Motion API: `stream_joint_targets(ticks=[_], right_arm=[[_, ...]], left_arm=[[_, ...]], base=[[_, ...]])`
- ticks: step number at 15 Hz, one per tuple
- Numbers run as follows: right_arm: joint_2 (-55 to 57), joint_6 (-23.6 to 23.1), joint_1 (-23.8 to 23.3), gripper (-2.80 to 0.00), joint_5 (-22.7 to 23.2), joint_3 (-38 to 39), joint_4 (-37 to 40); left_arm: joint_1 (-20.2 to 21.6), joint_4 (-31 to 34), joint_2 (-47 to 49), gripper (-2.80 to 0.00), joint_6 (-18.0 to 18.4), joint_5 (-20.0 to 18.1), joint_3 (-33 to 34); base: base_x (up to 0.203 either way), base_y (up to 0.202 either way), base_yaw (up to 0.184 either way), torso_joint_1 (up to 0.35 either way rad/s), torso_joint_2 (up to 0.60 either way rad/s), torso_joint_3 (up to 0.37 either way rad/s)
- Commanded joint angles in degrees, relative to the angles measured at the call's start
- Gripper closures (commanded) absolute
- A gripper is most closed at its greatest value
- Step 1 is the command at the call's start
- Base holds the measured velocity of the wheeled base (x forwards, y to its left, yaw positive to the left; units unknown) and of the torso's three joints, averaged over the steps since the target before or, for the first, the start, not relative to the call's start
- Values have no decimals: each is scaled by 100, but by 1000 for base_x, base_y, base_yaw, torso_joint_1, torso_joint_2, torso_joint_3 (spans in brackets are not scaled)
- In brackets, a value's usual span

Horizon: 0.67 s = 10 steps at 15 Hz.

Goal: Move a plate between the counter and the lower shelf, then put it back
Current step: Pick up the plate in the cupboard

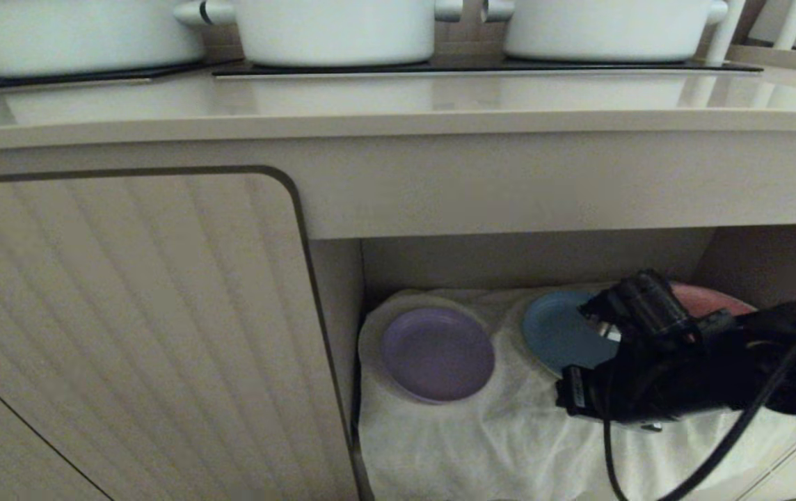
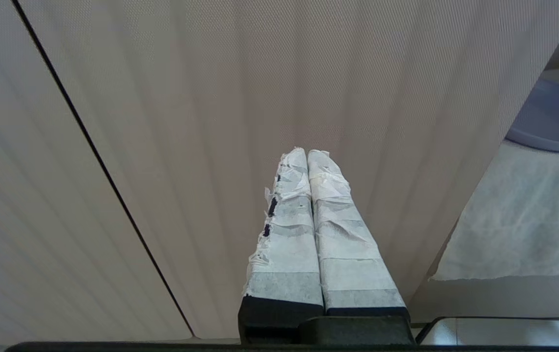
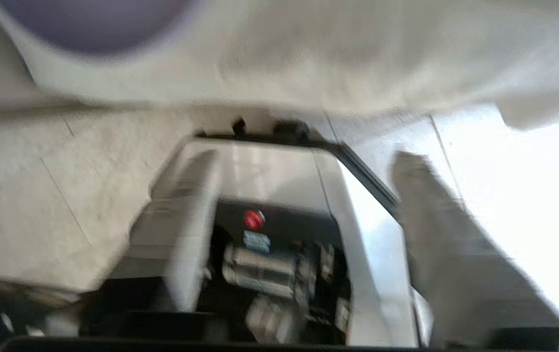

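You see the left gripper [image 2: 309, 161] closed on nothing before the cabinet door [image 1: 126, 313]. The plate [image 1: 438, 354] lies on the lower shelf [image 1: 509, 257]. To its right, the right gripper [image 3: 304, 195] stands parted, empty, over the cloth [image 1: 509, 431].

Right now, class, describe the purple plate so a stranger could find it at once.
Under the counter, look into the open shelf lined with white cloth. The purple plate lies farthest left, beside the blue plate; the pink plate is rightmost.
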Motion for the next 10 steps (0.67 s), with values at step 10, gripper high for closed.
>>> stream_joint_targets(ticks=[10], right_arm=[[-2182, -456, 15, 0, -991, 1174, 2915]], left_arm=[[0, -1, -1, 0, 0, 0, 0]], base=[[0, 0, 0, 0, 0, 0]])
